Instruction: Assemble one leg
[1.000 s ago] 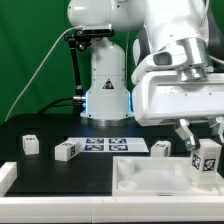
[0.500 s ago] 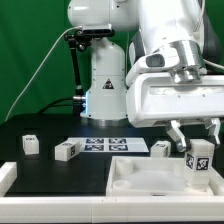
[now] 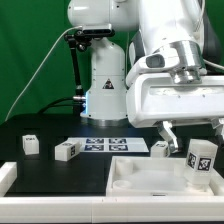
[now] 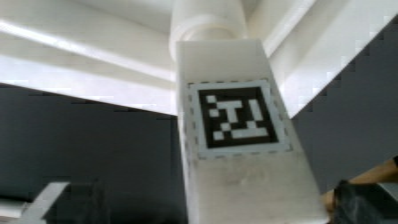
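My gripper (image 3: 196, 143) is open around a leg (image 3: 201, 162), a small white block with a black-and-white tag, which stands slightly tilted in the right end of the large white tray-like board (image 3: 140, 178). In the wrist view the leg (image 4: 235, 120) fills the middle, its tag facing the camera, with the gripper (image 4: 222, 206) open around it and a dark fingertip (image 4: 366, 196) beside it. Three more legs lie on the black table: one far left (image 3: 30, 144), one left of centre (image 3: 67, 150), one behind the board (image 3: 160, 148).
The marker board (image 3: 110, 145) lies flat on the table in front of the arm's base (image 3: 105, 85). A white part (image 3: 6, 176) sits at the exterior view's left edge. A green backdrop stands behind.
The gripper has opened and let go of the leg, and the leg's tilt has changed slightly. The other legs have not moved, but the board has shifted slightly to the left.
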`<action>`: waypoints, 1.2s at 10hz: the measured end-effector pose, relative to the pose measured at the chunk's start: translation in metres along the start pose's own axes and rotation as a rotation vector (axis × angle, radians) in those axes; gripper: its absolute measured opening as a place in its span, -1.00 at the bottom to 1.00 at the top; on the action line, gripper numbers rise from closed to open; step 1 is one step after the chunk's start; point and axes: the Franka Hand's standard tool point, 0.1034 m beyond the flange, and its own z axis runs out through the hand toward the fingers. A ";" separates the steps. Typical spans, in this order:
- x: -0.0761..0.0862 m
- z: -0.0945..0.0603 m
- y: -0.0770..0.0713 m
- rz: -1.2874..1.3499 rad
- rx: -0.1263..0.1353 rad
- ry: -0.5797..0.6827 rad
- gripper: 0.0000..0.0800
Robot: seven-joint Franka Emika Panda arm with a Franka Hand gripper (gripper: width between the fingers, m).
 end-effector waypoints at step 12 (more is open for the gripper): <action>0.004 -0.007 -0.007 -0.006 0.107 -0.464 0.62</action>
